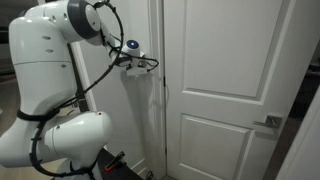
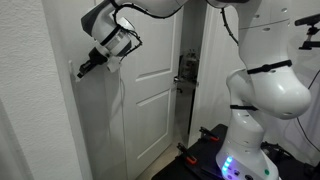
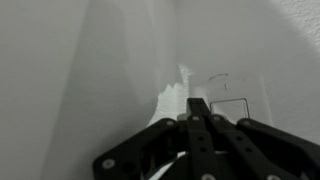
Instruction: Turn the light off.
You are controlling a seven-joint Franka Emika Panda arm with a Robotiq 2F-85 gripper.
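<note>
My gripper (image 3: 198, 106) is shut, its two fingers pressed together into one tip. In the wrist view the tip points at the wall just left of a faint rectangular switch plate (image 3: 232, 108); I cannot tell if it touches. In both exterior views the gripper (image 1: 152, 64) (image 2: 82, 70) is held at about handle height or above against the wall strip beside the white door frame. The switch itself shows in the second exterior view.
A white panelled door (image 1: 220, 90) (image 2: 150, 95) stands ajar right next to the gripper, with a metal handle (image 1: 268, 123) (image 2: 186, 68). The robot's white body (image 1: 50, 80) (image 2: 262, 80) and base (image 2: 240, 155) fill the side of each exterior view.
</note>
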